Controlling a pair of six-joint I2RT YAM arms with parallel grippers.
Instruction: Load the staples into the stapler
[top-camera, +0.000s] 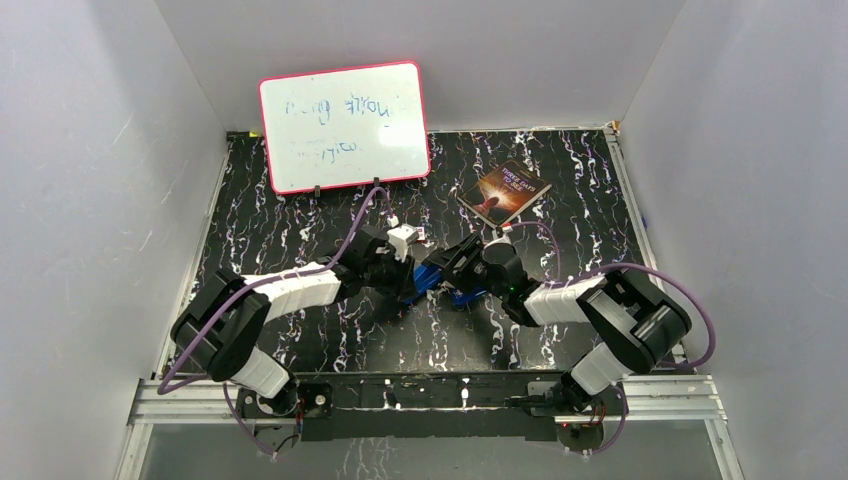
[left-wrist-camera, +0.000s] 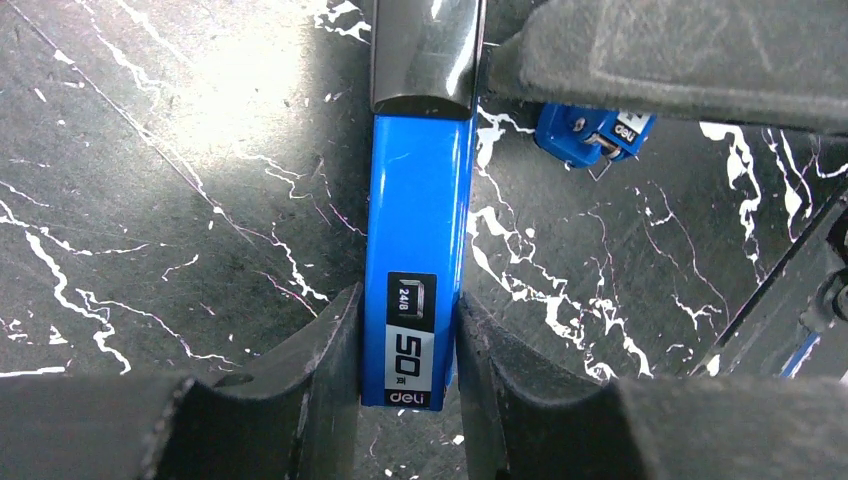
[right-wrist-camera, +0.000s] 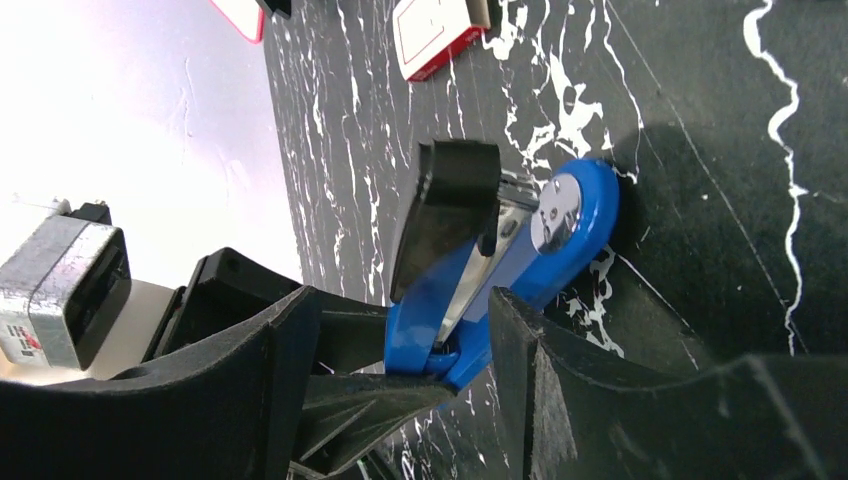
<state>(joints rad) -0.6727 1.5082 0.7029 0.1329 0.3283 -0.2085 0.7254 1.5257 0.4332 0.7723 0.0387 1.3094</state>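
Stapler (top-camera: 440, 280) sits mid-desk (top-camera: 270, 230), and both arms are right on top of it, meeting nose to nose. Left gripper (left-wrist-camera: 408, 305) is clenched across the blue body, pads pressed to both flanks at the labelled end, pinning it. From that wrist the stapler's long axis runs straight away from the gripper, toward the black lid (right-wrist-camera: 455, 195) and the other arm.

Right gripper (right-wrist-camera: 402, 300) comes at it from the opposite side. Its fingers are spread and straddle the blue body, one pad just beside it and a gap showing on the other side, so nothing is gripped there. In its view the lid is tipped up off the body, with the round metal plate at the far end and a bright metal channel showing beneath.

That's the relation that counts: lid and channel lie directly ahead of the right gripper, in line with the axis, while the left merely anchors. So the right arm looks the nearer one to swing that lid fully back.

Staples? No loose strip shows in any view. Only a small white box (right-wrist-camera: 437, 32) with a red label lies further off on the desk, well apart from both grippers, and its contents can't be seen.
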